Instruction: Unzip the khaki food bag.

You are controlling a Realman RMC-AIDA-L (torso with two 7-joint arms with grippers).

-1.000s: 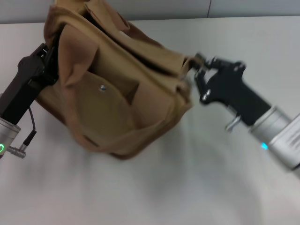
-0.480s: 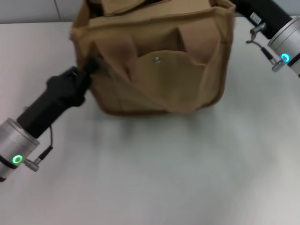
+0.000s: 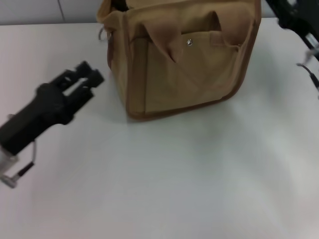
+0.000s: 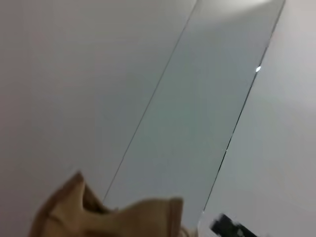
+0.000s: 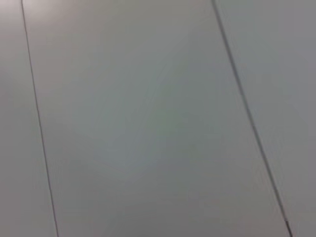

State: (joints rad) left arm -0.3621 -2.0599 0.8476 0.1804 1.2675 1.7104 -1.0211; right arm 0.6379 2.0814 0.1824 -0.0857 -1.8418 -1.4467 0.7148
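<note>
The left gripper (image 3: 87,74), pressed against the bag's left side half a second ago, is now hanging clear of it, fingers slightly spread and holding nothing — the brace is gone. The khaki food bag (image 3: 184,64) is sitting upright at the far middle of the table (image 3: 174,189), front pocket facing the robot. The right gripper (image 3: 294,12) is leaving the frame's upper right corner; its fingers cannot be made out. Open tabletop is lying all around — ample room for re-approaching.

Left end effector (image 3: 89,77) hangs open-fingered; right arm (image 3: 294,15) sits at the far-right edge.
</note>
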